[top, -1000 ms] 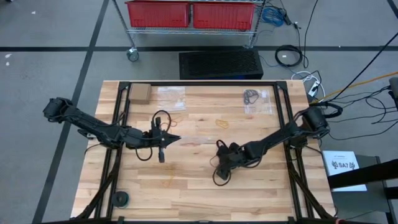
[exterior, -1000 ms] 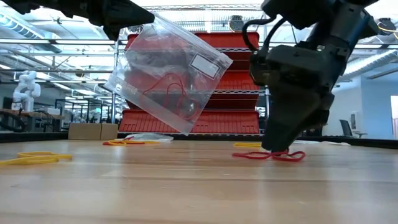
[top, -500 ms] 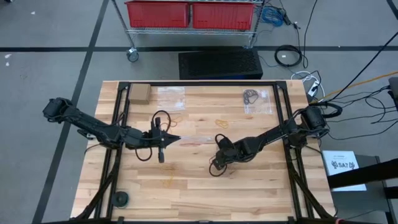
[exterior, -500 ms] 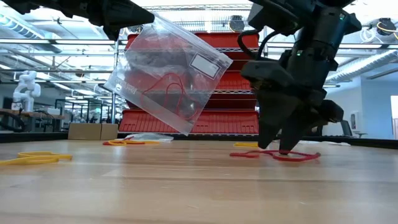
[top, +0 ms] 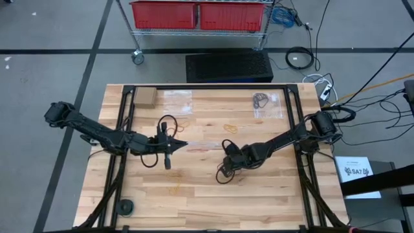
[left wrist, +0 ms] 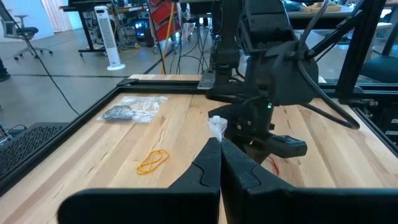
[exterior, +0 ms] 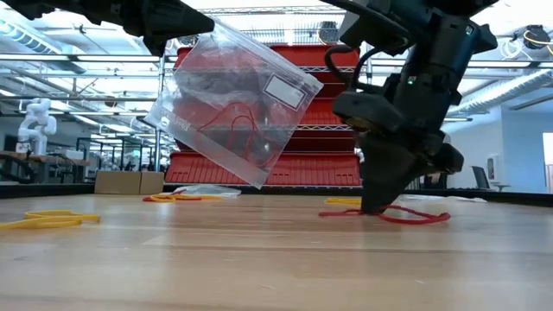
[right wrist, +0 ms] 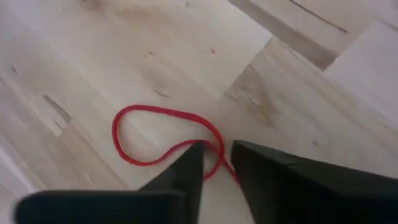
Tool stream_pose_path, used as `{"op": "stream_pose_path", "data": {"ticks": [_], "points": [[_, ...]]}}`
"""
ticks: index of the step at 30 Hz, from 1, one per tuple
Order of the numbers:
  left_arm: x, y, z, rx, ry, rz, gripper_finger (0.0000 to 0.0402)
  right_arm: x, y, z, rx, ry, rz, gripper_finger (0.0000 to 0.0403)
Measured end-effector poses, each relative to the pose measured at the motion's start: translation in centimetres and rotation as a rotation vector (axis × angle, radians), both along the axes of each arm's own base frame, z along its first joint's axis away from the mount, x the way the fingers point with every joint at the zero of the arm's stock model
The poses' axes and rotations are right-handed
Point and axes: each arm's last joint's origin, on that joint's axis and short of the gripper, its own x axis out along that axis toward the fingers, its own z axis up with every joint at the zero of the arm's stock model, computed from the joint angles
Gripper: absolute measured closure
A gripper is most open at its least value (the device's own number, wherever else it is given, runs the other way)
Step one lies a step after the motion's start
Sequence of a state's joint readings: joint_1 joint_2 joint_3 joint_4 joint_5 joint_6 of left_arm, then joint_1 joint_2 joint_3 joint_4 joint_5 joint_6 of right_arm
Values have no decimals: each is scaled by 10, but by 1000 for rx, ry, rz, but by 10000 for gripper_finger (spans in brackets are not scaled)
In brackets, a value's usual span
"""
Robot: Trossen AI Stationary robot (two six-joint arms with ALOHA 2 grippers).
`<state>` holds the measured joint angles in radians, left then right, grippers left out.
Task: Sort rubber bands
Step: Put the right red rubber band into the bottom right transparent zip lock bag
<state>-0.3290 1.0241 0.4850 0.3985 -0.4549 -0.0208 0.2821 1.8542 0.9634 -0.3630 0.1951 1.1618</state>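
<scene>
My left gripper point(top: 184, 145) is shut on a clear plastic bag point(exterior: 233, 104) that has red rubber bands point(exterior: 240, 130) inside and hangs above the table's middle. My right gripper point(right wrist: 217, 158) points steeply down at a red rubber band point(exterior: 415, 216) lying flat on the wood just right of centre. Its fingertips point(exterior: 376, 207) are down at the table. The fingers stand a narrow gap apart, and a strand of the band point(right wrist: 219, 163) runs through that gap. My left gripper pinches the bag's upper edge point(left wrist: 217, 127) between its two fingers, which reach out nearly level from the table's left. The bag hangs tilted below the fingers, clear of the table. My right gripper straddles the red band's strand from above; whether the fingers touch it, I cannot tell.
Yellow bands lie loose on the wood point(top: 231, 128) point(top: 183, 124) point(top: 174, 189). At the far edge are a bag of dark bands point(top: 266, 103), another clear bag point(top: 178, 100) and a small cardboard box point(top: 145, 97). A black round object point(top: 125, 206) sits near the front left.
My right gripper has sunk onto the red band, shifted a little toward the table's left and rolled its wrist. Its fingers have drawn from wide apart to a narrow gap around the band's strand. The band now lies stretched a bit longer on the wood.
</scene>
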Motion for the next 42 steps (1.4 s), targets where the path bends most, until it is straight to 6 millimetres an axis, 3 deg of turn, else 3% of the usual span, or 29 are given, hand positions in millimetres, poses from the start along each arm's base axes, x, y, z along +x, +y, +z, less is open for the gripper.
{"op": "stream_pose_path", "data": {"ticks": [7, 14, 18, 22, 29, 35, 42], "points": [[0, 0, 0, 0, 0, 0, 402, 1, 0, -1, -64, 16, 187, 393], [0, 0, 0, 0, 0, 0, 402, 7, 3, 7, -108, 4, 343, 402], [0, 0, 0, 1, 1, 0, 402, 20, 11, 29, -101, -59, 455, 403], [0, 0, -1, 2, 5, 0, 402, 33, 22, 67, -145, -189, 551, 403], [0, 0, -1, 3, 8, 0, 402, 55, 30, 116, -251, -316, 661, 403], [0, 0, -1, 5, 15, 0, 402, 66, 32, 155, -397, -371, 712, 403], [0, 0, -1, 5, 15, 0, 402, 70, 32, 188, -474, -400, 749, 403]]}}
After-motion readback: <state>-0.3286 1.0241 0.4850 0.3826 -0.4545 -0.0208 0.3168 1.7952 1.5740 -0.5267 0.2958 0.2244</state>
